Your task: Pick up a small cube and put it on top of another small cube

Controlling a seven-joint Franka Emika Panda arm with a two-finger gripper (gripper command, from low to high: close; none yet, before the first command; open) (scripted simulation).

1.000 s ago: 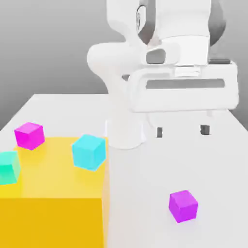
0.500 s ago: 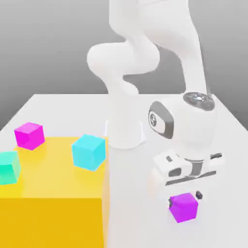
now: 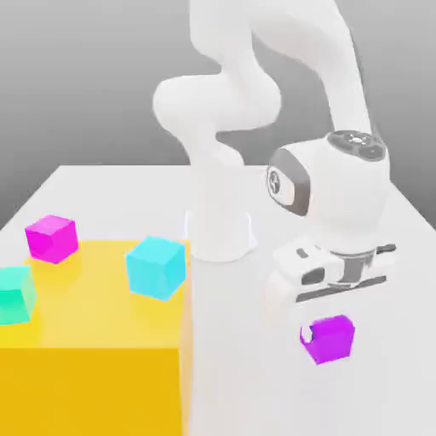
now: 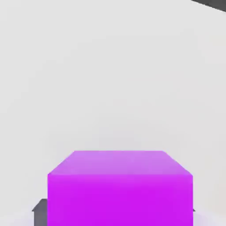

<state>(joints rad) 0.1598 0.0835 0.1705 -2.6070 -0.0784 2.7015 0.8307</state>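
The gripper (image 3: 330,328) is squeezed tight on the purple cube (image 3: 330,340) right under it, so I think it should lift straight up slowly and keep squeezing so nothing slips.

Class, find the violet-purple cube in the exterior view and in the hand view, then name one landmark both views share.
Exterior view: the violet-purple cube sits low toward the exterior view's right, under the gripper.
Hand view: the same cube is large in the foreground.
Shared landmark: the white table.
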